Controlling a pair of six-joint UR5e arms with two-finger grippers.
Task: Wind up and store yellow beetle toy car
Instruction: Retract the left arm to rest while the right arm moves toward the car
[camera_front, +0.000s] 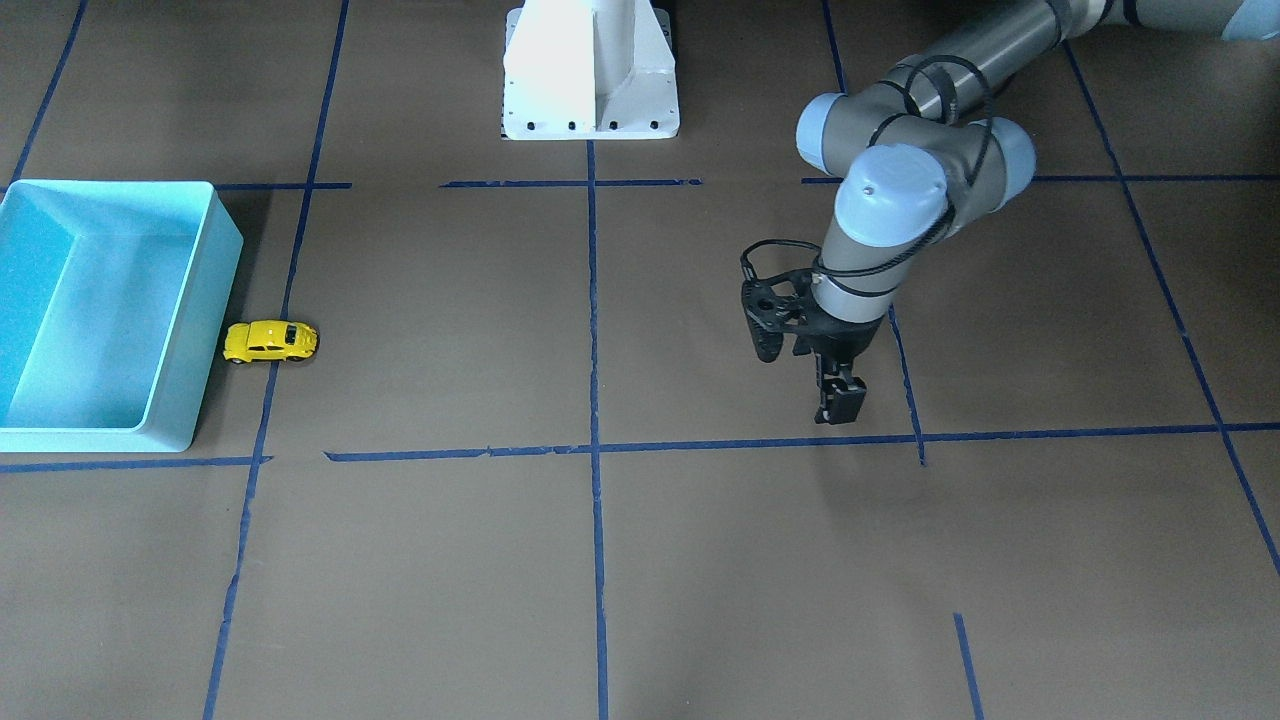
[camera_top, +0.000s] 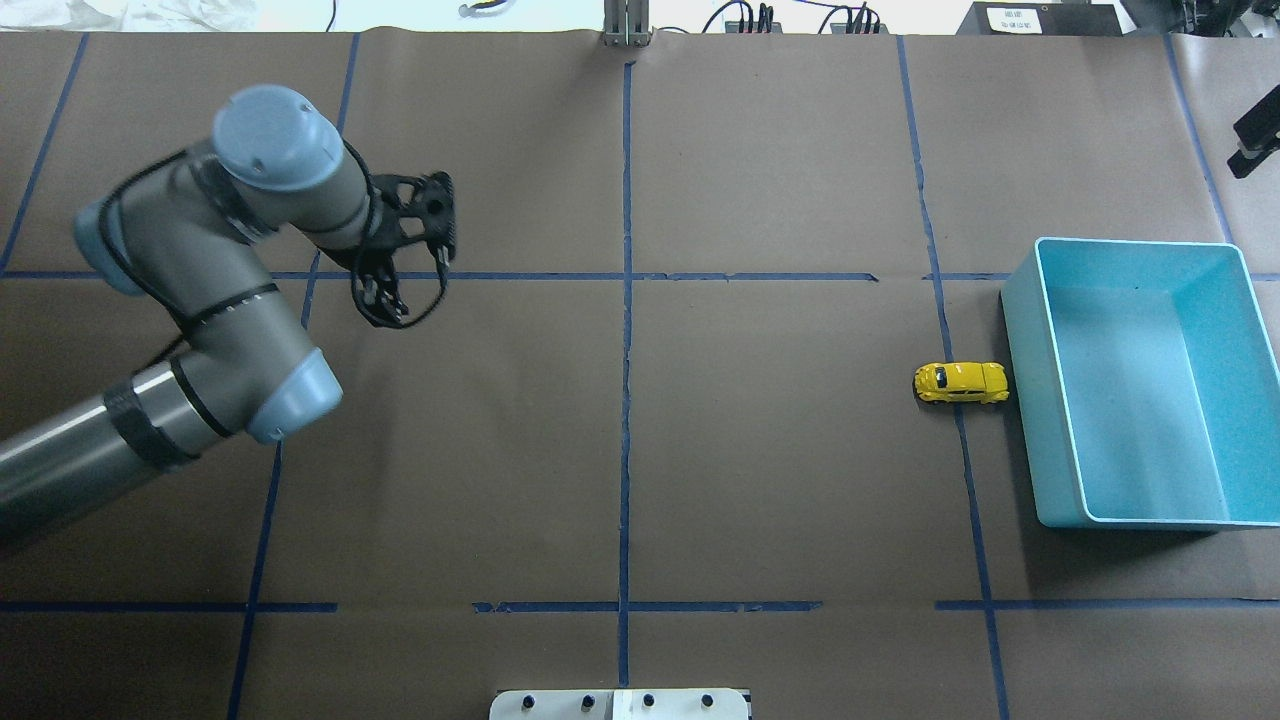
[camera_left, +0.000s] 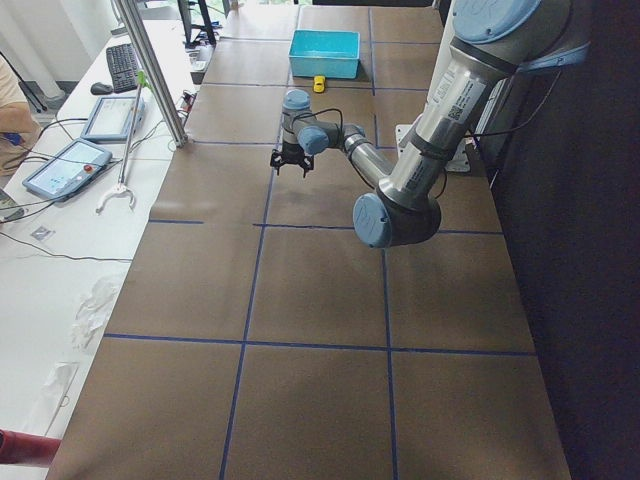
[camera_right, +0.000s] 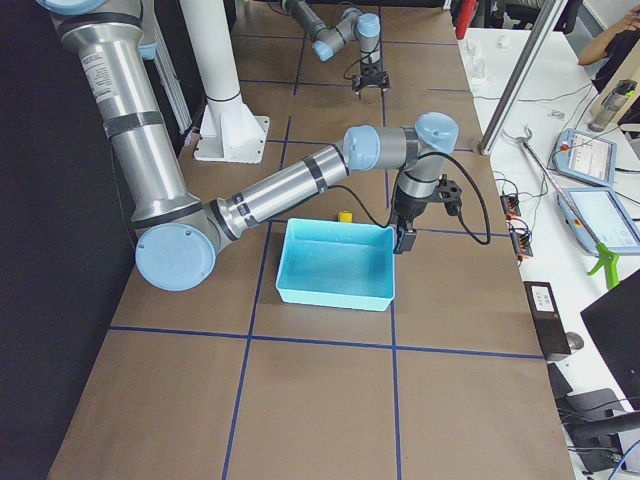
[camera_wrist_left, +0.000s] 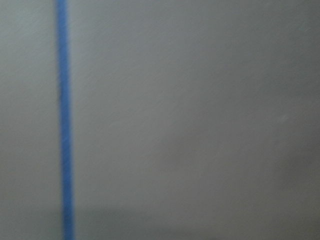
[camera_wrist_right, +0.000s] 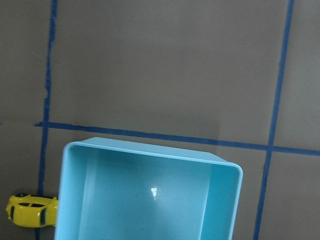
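Left claw (camera_front: 838, 412) spread, empty; right claw (camera_right: 403, 243) spread, empty; yellow beetle toy car (camera_front: 270, 341) just beside bin (camera_front: 215, 300).

- The overhead view looks forward and down from high up, with the bin (camera_top: 1035, 400) at its right.
- The front-facing view looks the opposite way, steeply down, with the bin at its left.
- Both share the car (camera_top: 961, 382) beside the bin.
- The side views look from opposite ends: left far from the bin, right near.
- The right wrist view looks down, close over the bin.
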